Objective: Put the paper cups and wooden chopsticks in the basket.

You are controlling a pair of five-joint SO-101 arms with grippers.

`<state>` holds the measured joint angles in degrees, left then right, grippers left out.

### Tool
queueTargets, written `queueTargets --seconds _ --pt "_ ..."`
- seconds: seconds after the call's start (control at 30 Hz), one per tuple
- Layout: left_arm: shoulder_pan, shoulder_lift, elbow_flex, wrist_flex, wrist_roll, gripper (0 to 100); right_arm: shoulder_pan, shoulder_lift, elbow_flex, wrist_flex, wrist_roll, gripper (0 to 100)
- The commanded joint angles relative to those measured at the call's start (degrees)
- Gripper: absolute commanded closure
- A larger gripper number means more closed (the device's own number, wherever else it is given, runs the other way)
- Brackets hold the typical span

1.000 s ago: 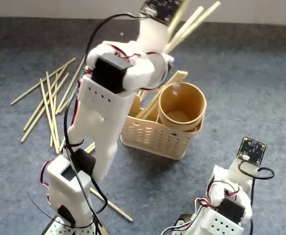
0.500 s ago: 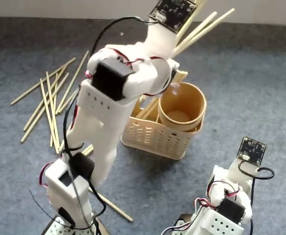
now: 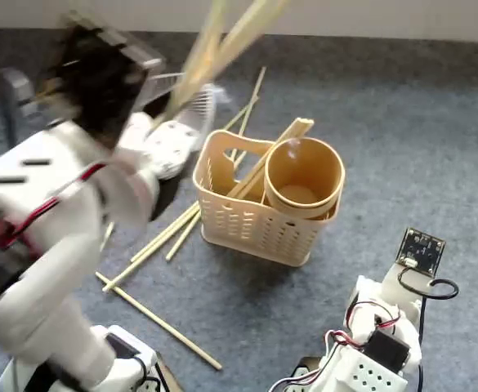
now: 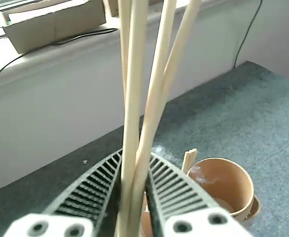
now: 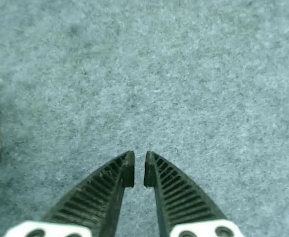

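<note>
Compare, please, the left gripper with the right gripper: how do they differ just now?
The left gripper is shut on a bundle of wooden chopsticks; the right gripper is shut on nothing. The left gripper is raised near the basket; the right gripper points down at bare carpet. Both have black ribbed fingers.

You have soft, even daylight over the carpet [image 3: 435, 122] in the high view, and the basket [image 3: 247, 220] throws a faint shadow on its near side. From the left wrist, the wall [image 4: 60, 98] behind the chopsticks [image 4: 133, 123] glows bright.
</note>
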<state>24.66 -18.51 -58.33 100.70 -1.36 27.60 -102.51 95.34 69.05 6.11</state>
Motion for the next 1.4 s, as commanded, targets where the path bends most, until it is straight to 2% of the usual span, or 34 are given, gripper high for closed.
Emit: queueTargets --seconds 0.0,0.07,0.17,0.3,0.5,0.6,0.8,1.1,1.37 --pt "-1.45 -10.33 13.58 0.18 -2.02 100 -0.04 -0.22 8.57 0.4 0.35 94.3" --pt "-1.54 -16.57 23.16 -1.05 -3.08 100 -0.04 -0.22 8.57 0.4 0.35 94.3" --pt "-1.8 -23.6 39.25 -10.9 -3.08 100 -0.04 -0.22 8.57 0.4 0.35 94.3" --pt "-1.8 -25.54 56.84 -23.74 -2.73 100 -0.04 -0.22 8.57 0.4 0.35 94.3" --pt "-1.63 -23.52 71.87 -45.19 -2.9 100 -0.04 -0.22 8.57 0.4 0.35 94.3" --pt "-1.63 -19.03 75.47 -51.25 -2.9 100 -0.04 -0.22 8.57 0.4 0.35 94.3" --pt "-0.75 -16.4 76.26 -55.38 -2.73 100 -0.04 -0.22 8.57 0.4 0.35 94.3" --pt "0.48 -15.87 67.82 -52.92 -2.64 100 -0.04 -0.22 8.57 0.4 0.35 94.3" --pt "5.23 -15.87 69.41 -55.3 -2.11 100 -0.04 -0.22 8.57 0.4 0.35 94.3"
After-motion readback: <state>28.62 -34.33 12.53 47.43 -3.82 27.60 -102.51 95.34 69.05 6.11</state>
